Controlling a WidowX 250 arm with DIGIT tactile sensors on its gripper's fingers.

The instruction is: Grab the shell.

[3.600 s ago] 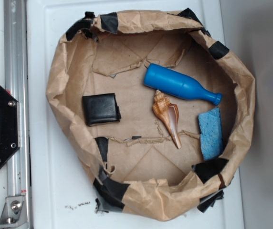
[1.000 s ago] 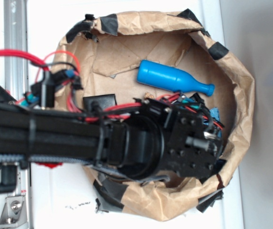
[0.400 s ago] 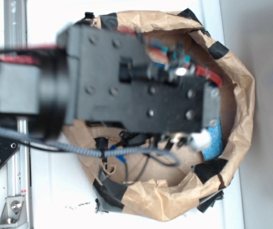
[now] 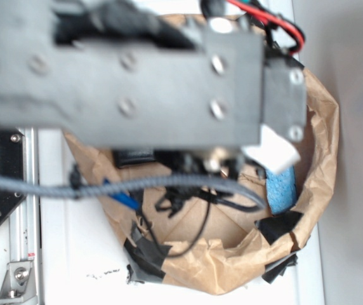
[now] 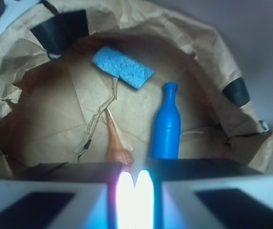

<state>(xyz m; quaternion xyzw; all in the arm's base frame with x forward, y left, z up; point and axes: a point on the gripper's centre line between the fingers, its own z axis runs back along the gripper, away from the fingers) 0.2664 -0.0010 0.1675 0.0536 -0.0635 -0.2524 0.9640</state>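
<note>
I'm seeing the shell (image 5: 116,145) only in the wrist view: it's lying on the brown paper floor of the paper nest (image 5: 41,119), tail pointing toward the blue sponge (image 5: 122,67), spire end cut off by the gripper (image 5: 135,193). Blue bottle (image 5: 167,126) is lying just beside it, apart. Gripper pads are sitting together w/ glare between them, gripping nothing. In the exterior view the blurred arm (image 4: 137,76) is blocking most of the nest; shell & bottle hidden, sponge partly showing.
</note>
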